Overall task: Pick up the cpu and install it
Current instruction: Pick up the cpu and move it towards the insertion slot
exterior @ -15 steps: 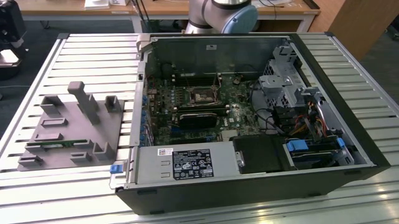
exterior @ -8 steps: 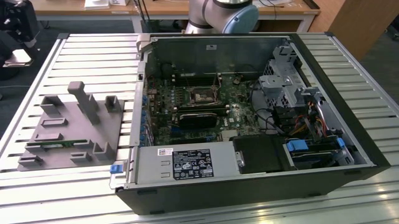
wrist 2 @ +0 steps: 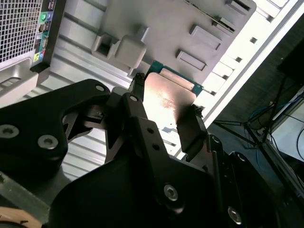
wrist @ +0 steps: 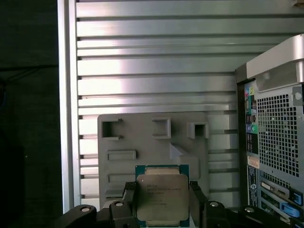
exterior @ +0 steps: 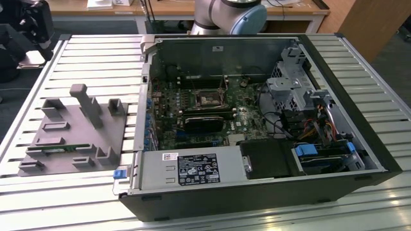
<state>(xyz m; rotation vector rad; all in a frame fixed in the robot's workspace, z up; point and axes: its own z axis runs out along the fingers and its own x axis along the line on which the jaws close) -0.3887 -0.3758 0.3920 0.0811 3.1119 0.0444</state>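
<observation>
The arm is seen by its pale blue joint at the exterior view's top edge, beyond the slatted counter, with the wrist pointed down at that surface. One cpu is clamped by the jaws, which are set wide against two opposite edges of the chip, a black finger pressed to each side; its silver top is turned toward both wrist views. The chip is held above one grey fixture. One open computer case is laid just beside the fixture, at the exterior view's right, its perforated rear panel near the held chip. Inside, one motherboard is exposed, a square socket at its middle, cables and drive bays crowded at the exterior view's right of it. One green memory stick is lodged in the fixture.
</observation>
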